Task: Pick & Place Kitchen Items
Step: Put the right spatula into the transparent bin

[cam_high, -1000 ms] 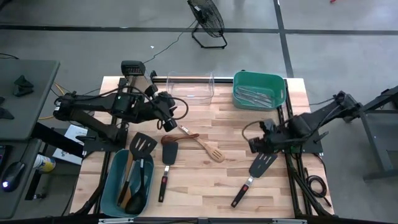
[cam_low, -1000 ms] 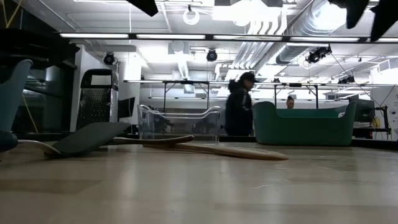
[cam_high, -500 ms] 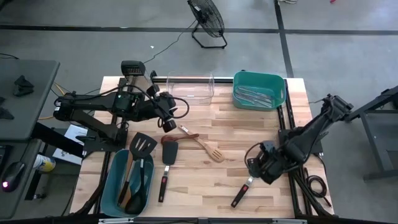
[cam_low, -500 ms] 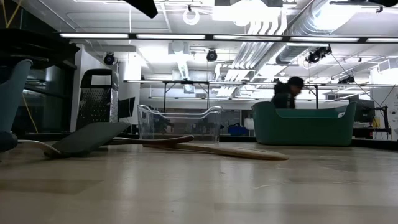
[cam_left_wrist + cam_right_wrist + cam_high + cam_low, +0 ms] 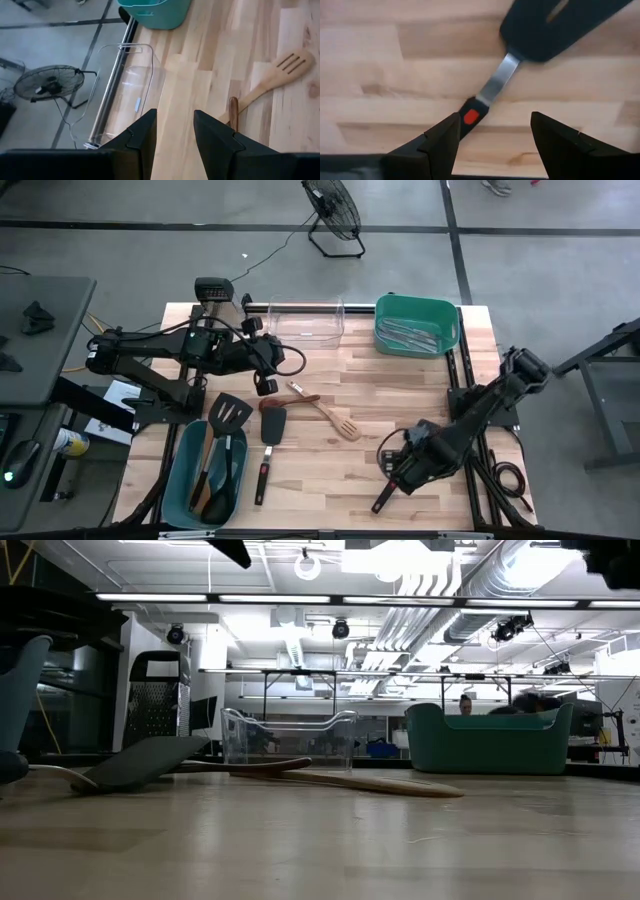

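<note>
Right gripper (image 5: pixel 492 132): fingers apart, empty, over red-trimmed turner (image 5: pixel 520 60) neck. Left gripper (image 5: pixel 174 137): part-open, empty, beside clear bin (image 5: pixel 127 90). No writing legible. Bare table (image 5: pixel 330 470) around turner.

turner (image 5: pixel 520 60) blade cropped, handle hidden behind jaws
</note>
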